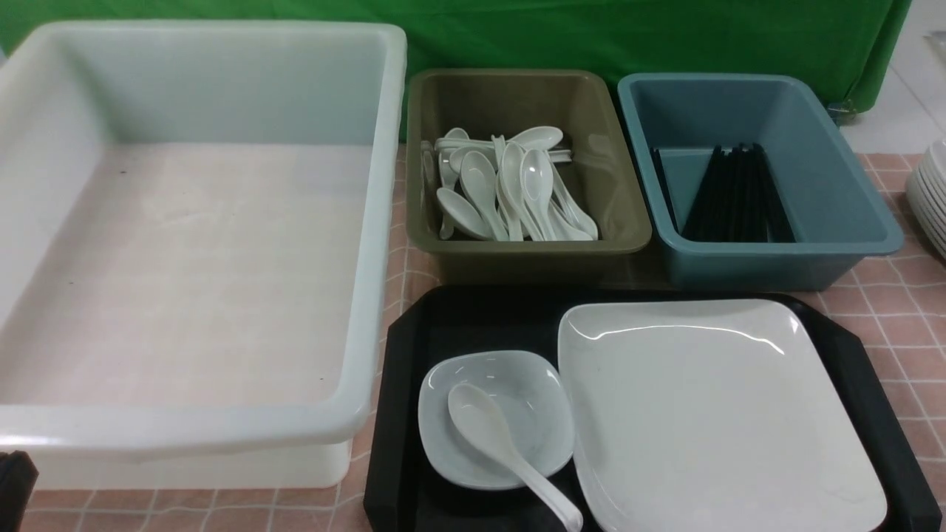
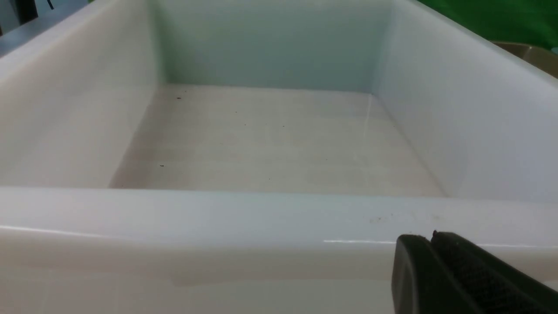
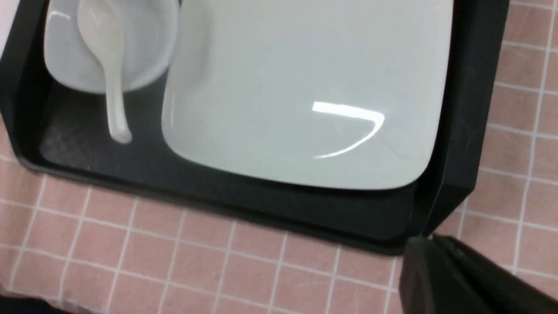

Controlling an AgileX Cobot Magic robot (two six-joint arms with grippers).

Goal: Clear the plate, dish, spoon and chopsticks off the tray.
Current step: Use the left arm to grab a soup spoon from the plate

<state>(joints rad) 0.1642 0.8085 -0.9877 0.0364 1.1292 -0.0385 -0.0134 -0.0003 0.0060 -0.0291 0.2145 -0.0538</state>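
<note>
Black tray (image 1: 399,414) holds one square plate (image 1: 709,414) at its right edge and one small dish (image 1: 532,399) at its left, with one soup spoon (image 1: 480,421) resting in the dish. The front view shows the olive bin (image 1: 510,100) of spoons (image 1: 510,185) and the blue bin (image 1: 813,170) of chopsticks (image 1: 732,196), perhaps a dozen. The wrist views show both grippers closed and empty: the left gripper (image 2: 429,237) by the white tub (image 2: 261,213), the right gripper (image 3: 429,240) near the tray's corner.
</note>
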